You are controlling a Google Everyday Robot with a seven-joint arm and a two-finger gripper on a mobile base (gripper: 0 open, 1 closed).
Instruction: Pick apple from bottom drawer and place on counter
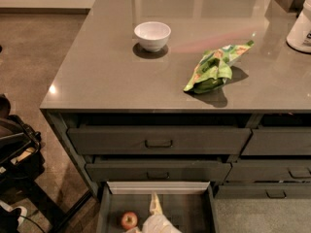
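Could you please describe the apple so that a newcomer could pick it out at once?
Below the grey counter, the lowest drawer of the cabinet, the bottom drawer, stands open. The apple lies on its floor at the left, just beside the pale gripper that reaches into the drawer. It is the only small, round, red thing there.

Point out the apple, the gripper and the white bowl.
apple (129, 221): camera view, middle of its red skin.
gripper (154, 213): camera view, its pale body, in the bottom drawer (189, 210) beside the apple.
white bowl (152, 43): camera view, its outer wall.
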